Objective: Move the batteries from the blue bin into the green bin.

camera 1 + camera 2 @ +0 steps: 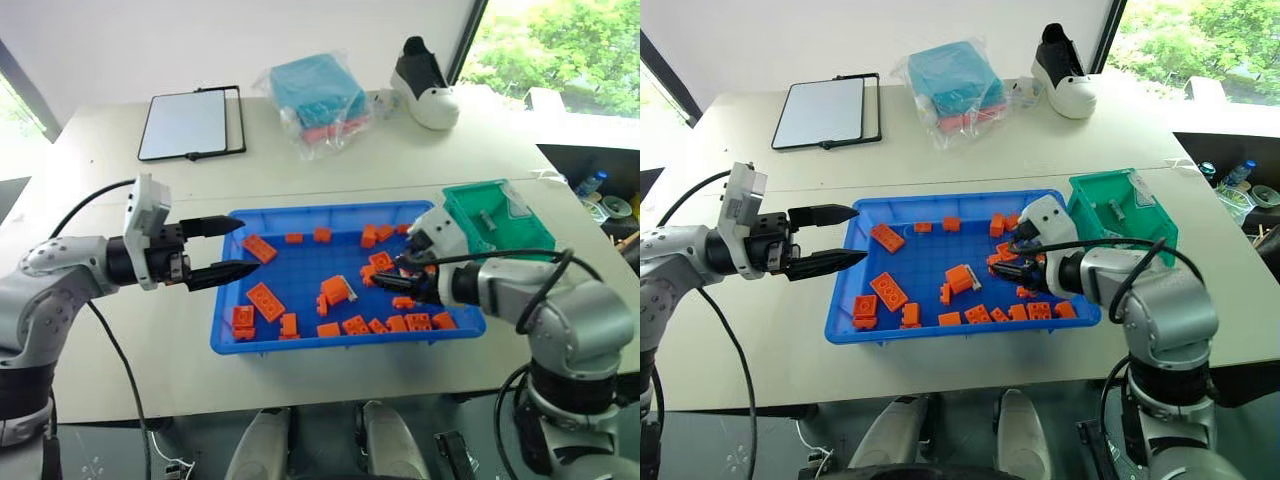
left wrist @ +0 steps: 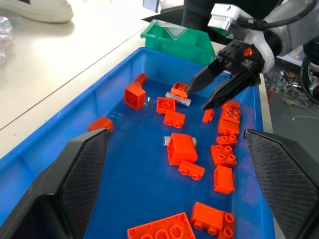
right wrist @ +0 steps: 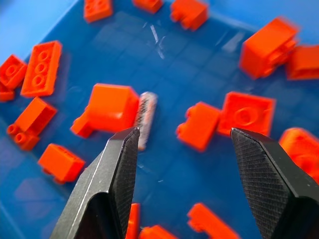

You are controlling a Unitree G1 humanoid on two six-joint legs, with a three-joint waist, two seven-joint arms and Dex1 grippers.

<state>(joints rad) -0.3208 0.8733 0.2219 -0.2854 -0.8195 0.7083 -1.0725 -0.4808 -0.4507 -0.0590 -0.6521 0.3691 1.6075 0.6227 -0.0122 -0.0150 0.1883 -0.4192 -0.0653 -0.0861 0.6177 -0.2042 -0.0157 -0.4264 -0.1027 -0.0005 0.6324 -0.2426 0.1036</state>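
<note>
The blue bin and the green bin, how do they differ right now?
The blue bin is wide and shallow; the green bin is narrower and deeper. The blue bin is scattered with orange bricks plus at least one battery; the green bin shows a single battery inside. The right hand is open over the blue bin, not the green one. Both are plastic, on the same table, touching at a corner.

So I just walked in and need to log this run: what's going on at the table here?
A two-armed robot is sorting batteries out of the blue bin of orange bricks into the green bin. The right gripper is above the blue bin, jaws open and empty, over a battery lying against a brick. At least one battery already lies in the green bin. The left gripper hovers open at the blue bin's left end, holding nothing.
</note>
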